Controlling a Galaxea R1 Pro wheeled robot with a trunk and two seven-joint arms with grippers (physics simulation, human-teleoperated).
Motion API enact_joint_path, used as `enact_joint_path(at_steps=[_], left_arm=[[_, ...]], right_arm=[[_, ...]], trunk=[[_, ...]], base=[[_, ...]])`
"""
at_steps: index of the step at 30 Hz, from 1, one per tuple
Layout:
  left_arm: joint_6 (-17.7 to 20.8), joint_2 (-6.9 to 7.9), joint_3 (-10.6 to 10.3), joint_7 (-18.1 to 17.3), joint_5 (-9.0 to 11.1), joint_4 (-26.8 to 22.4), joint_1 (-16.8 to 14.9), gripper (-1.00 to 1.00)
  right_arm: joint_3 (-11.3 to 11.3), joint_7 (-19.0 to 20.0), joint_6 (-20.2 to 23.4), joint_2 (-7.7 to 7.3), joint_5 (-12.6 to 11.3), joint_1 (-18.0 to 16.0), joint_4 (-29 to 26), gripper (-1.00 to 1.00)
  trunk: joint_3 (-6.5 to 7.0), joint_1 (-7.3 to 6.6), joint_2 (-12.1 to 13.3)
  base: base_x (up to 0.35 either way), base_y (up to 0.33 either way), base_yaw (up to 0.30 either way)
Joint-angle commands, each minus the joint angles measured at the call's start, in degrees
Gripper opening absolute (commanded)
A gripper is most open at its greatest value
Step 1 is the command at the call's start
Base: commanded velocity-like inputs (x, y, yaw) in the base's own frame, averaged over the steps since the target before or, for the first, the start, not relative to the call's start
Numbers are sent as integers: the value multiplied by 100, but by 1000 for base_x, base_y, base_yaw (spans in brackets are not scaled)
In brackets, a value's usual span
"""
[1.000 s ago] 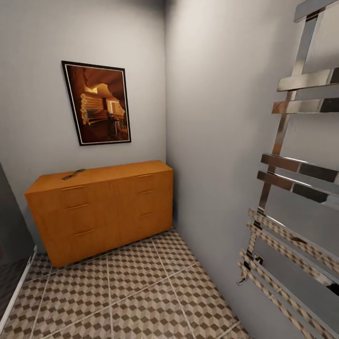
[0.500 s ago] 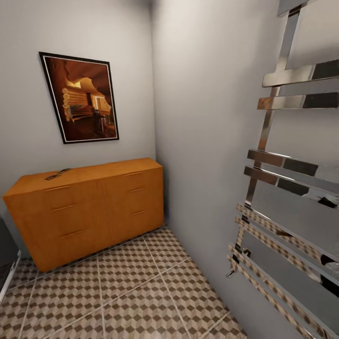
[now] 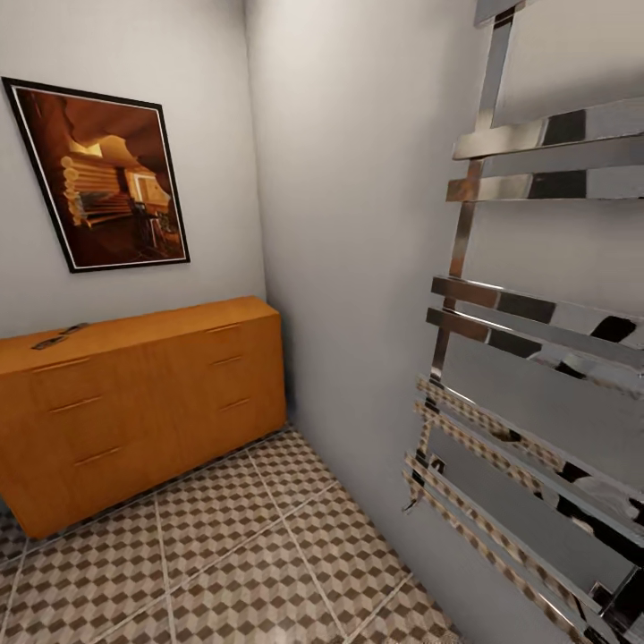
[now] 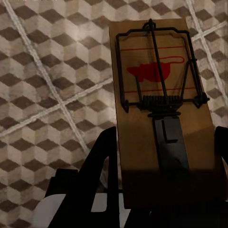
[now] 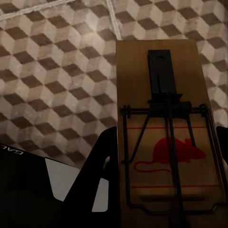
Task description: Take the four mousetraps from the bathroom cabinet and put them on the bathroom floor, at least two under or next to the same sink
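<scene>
Each gripper pinches a mousetrap: left gripper (image 4: 161, 190), mousetrap (image 4: 159, 109); right gripper (image 5: 164, 190), second mousetrap (image 5: 164, 137). They hang over the tiled floor (image 3: 250, 555). Next, probably, find the sink and set them beside it.

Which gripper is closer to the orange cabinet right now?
Likely left: the cabinet lies ahead-left. The left gripper and right gripper each hold a mousetrap over floor tiles, apart from it.

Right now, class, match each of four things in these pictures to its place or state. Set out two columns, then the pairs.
1 mousetrap
2 framed picture
3 cabinet
4 chrome towel rail

A on the right-hand wall
B standing on the tiled floor
C between the left gripper's fingers
D hanging above the cabinet

Pairs: 1-C, 2-D, 3-B, 4-A
</scene>
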Motion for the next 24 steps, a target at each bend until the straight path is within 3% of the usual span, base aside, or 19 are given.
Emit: enact_joint_path(at_steps=[1, 24], left_arm=[[7, 5, -28, 4, 42, -9, -2, -100], [-7, -4, -28, 4, 42, -9, -1, -100]], right_arm=[[51, 19, -42, 7, -62, -10, 29, -100], [53, 20, -43, 14, -61, -9, 29, -100]], trunk=[[-12, 0, -4], [-149, 0, -4]], base=[[0, 0, -241], [0, 0, -241]])
